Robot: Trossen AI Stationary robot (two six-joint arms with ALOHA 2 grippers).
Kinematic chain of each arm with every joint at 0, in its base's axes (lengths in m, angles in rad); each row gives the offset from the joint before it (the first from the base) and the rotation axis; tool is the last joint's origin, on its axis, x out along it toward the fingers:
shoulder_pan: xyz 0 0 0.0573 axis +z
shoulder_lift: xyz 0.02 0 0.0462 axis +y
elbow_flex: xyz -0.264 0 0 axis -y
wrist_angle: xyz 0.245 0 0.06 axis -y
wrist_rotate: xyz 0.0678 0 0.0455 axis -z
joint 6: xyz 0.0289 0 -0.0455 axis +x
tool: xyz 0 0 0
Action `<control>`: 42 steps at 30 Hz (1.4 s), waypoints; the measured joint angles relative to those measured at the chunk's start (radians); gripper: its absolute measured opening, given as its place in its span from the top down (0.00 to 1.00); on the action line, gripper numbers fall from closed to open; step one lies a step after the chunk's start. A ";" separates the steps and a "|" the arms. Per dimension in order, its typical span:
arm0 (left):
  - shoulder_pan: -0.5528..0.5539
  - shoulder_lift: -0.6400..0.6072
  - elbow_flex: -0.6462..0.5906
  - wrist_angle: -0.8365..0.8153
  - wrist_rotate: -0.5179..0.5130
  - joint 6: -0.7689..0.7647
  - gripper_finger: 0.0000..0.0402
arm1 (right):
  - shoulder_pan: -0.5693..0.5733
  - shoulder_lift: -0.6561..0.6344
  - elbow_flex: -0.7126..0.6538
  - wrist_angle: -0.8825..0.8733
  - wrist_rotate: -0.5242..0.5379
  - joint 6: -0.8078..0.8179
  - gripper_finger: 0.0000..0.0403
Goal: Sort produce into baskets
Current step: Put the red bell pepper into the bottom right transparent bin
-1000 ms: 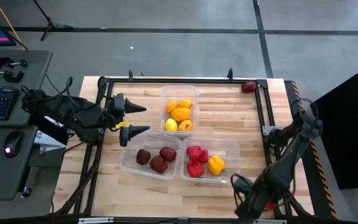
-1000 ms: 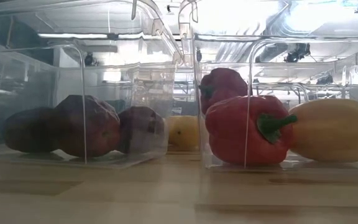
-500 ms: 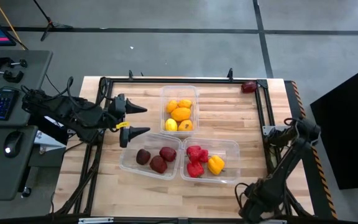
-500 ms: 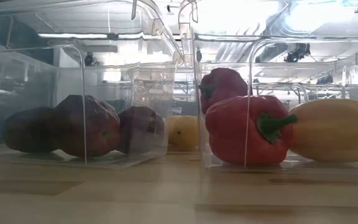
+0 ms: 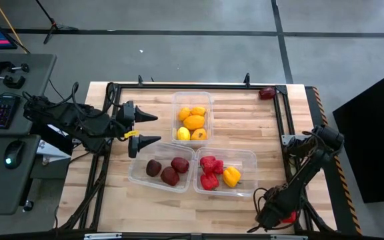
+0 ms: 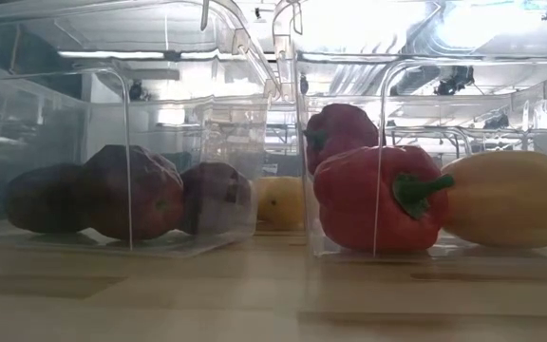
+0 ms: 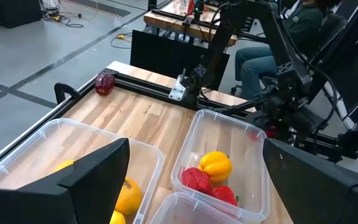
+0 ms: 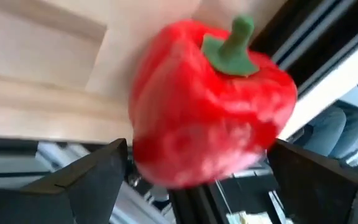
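Observation:
Three clear tubs stand mid-table. The far one (image 5: 192,99) holds lemons and oranges (image 5: 193,122). The near-left one (image 5: 139,175) holds three maroon fruits (image 5: 169,175). The near-right one (image 5: 247,179) holds red peppers (image 5: 209,172) and a yellow pepper (image 5: 231,176). My right gripper (image 5: 277,215) is open at the table's near right corner. Its fingers stand on either side of a red bell pepper (image 8: 210,106), which also shows in the high view (image 5: 288,217). I cannot tell whether they touch it. My left gripper (image 5: 149,129) is open and empty, left of the tubs.
One maroon fruit (image 5: 267,93) lies alone at the table's far right corner, beside the black frame rail (image 5: 282,117). The rail runs along the right edge. A person sits beyond the table in the left wrist view (image 7: 272,56). Bare wood lies right of the far tub.
My right gripper has gone toward the table's near right corner, closing in on the red pepper there. The right arm has folded lower over the right edge. The left arm and the tubs have kept still.

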 joint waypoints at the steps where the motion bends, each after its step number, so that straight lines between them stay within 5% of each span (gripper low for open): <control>1: 0.000 0.000 0.000 0.000 0.000 0.000 0.11 | 0.000 0.000 -0.008 0.009 0.012 -0.001 0.07; 10: 0.000 0.000 0.000 0.002 0.000 -0.009 0.11 | -0.018 -0.001 -0.014 0.052 0.268 0.004 0.07; 19: -0.001 0.000 0.000 0.003 0.001 -0.023 0.11 | -0.020 -0.001 -0.014 0.068 0.305 -0.051 0.08; 26: -0.049 -0.032 -0.001 0.056 0.029 0.069 0.11 | 0.007 -0.001 0.075 0.117 0.274 -0.176 0.29; 30: -0.060 -0.083 -0.001 0.064 -0.007 0.080 0.11 | 0.025 -0.018 0.193 0.167 0.311 -0.274 0.31; 42: -0.060 -0.129 0.000 0.060 -0.201 0.114 0.11 | -0.224 -0.046 0.512 0.246 0.922 -0.715 0.27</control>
